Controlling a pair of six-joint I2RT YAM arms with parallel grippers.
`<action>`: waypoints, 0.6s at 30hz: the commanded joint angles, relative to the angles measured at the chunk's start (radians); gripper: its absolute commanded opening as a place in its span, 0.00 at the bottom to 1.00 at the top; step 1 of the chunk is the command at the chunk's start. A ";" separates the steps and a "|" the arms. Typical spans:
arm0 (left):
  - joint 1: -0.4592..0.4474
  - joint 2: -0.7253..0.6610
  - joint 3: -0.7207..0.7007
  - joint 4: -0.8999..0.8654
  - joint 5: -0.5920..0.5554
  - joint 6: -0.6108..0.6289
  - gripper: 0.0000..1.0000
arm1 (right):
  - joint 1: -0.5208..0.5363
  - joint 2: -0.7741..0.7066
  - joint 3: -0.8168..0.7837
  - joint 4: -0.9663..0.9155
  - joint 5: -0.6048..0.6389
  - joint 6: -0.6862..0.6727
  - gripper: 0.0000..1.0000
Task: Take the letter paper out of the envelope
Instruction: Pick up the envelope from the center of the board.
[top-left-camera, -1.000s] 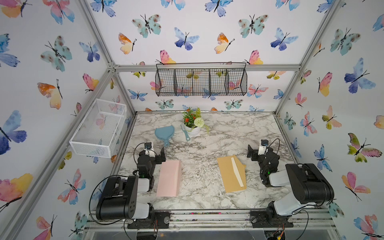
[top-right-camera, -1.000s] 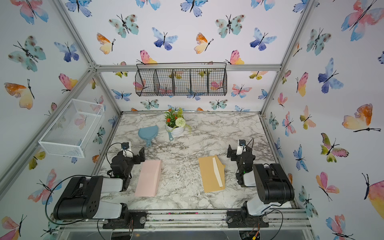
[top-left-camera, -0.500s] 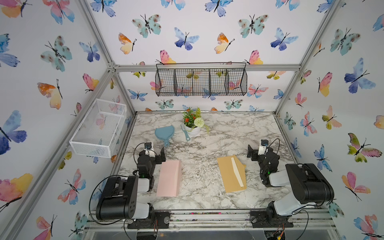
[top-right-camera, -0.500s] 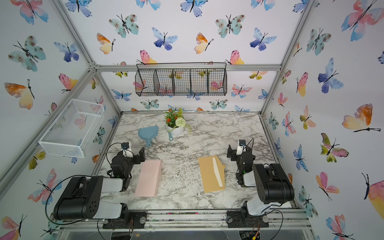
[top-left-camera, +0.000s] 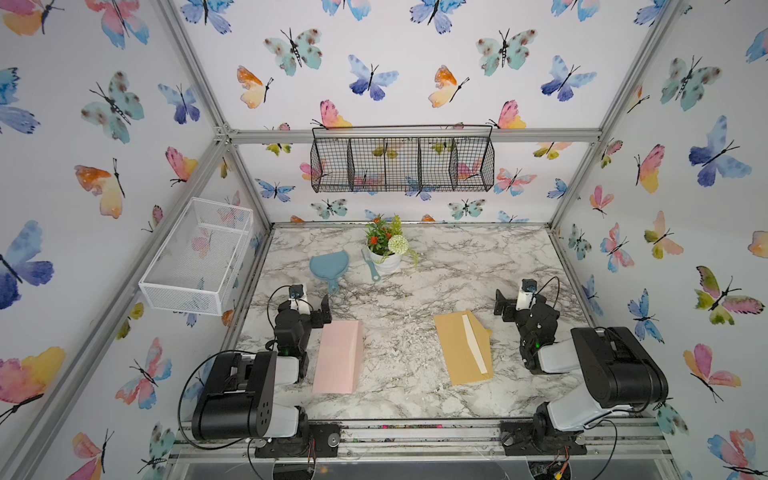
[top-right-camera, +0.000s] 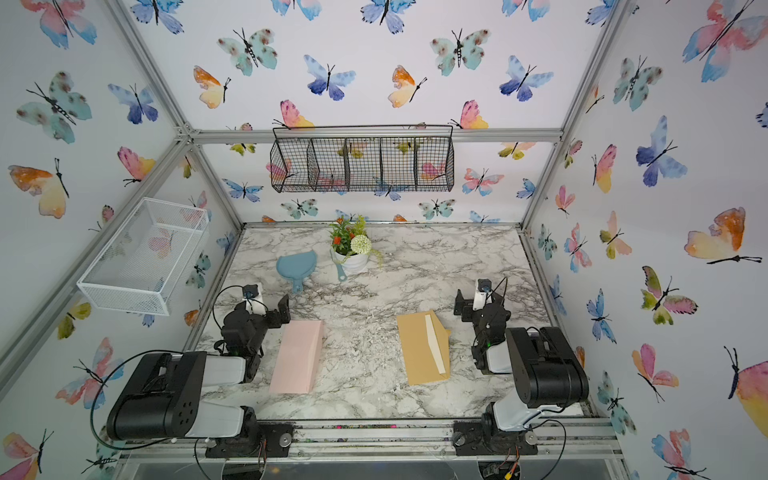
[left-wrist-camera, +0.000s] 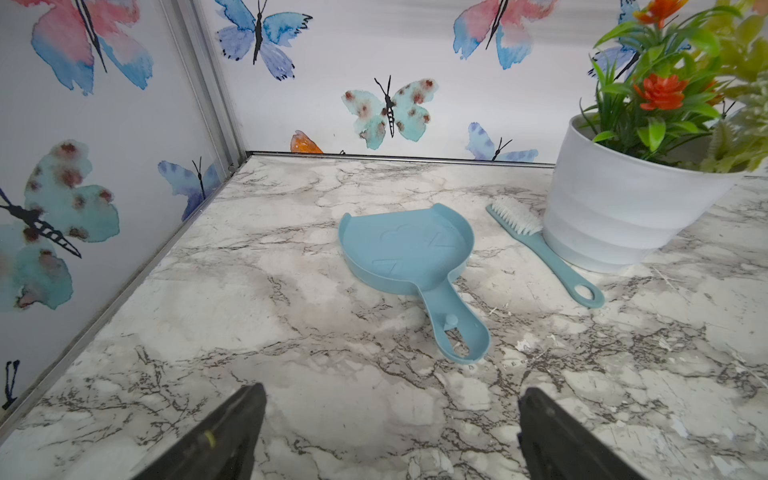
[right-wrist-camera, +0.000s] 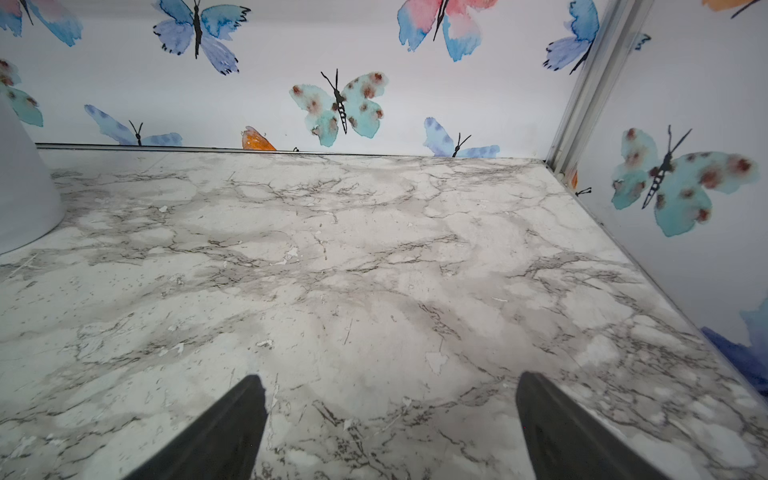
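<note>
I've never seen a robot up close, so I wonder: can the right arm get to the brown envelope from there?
Probably yes. The brown envelope lies flat on the table close beside the right gripper, whose jaws stand open and empty; nothing sits between them.

No readable text, label, brand, number or sign in any view, envelope (top-left-camera: 455, 353) included.

marble-patterned table (top-left-camera: 415, 291), pink envelope (top-left-camera: 336, 357) front left, brown envelope (top-left-camera: 457, 349) front right, blue dustpan (top-left-camera: 329, 266), brush (top-left-camera: 371, 266) and potted plant (top-left-camera: 386, 262) at back
</note>
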 joint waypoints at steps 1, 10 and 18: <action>-0.006 -0.007 0.010 0.004 -0.016 0.001 0.98 | -0.001 -0.002 0.015 -0.008 -0.007 -0.006 0.98; -0.006 -0.005 0.017 -0.004 -0.013 0.000 0.98 | -0.012 -0.004 0.028 -0.032 -0.029 0.000 0.99; -0.222 -0.498 0.181 -0.574 -0.209 -0.179 0.84 | 0.252 -0.714 0.312 -0.899 0.072 0.180 0.67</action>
